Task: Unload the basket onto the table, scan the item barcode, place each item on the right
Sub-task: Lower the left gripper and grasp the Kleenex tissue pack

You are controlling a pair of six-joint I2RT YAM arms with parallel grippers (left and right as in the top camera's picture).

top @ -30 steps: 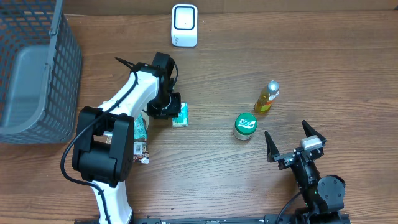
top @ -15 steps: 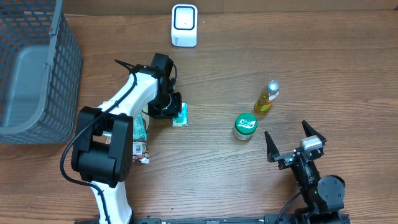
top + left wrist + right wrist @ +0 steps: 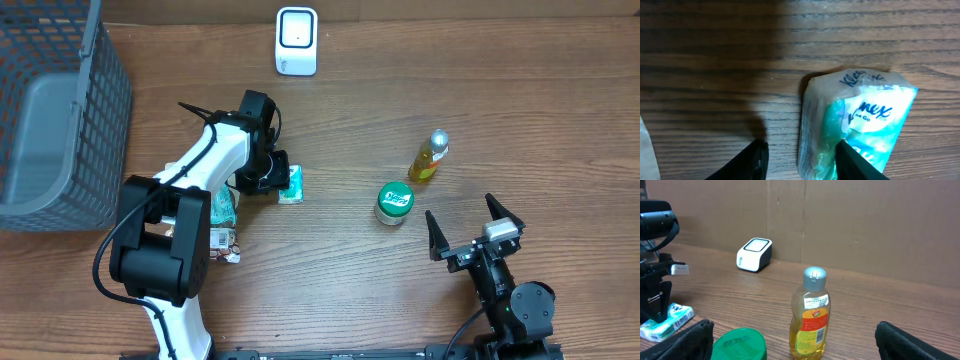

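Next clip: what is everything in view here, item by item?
basket: one, grey mesh, far left
scanner: one, white, far edge
tissue pack: one, teal and white, mid-table
bottle: one, yellow, silver cap, upright, right of centre
jar: one, green lid, beside bottle
packet: teal-white, under left arm, count unclear
table: one, brown wood
left gripper: open, at tissue pack
right gripper: open, empty, near right

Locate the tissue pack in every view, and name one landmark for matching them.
Overhead: tissue pack, left of centre.
Left wrist: fills the lower right.
Right wrist: bottom-left corner.
Landmark: white scanner, beyond the pack in the overhead and right wrist views only.
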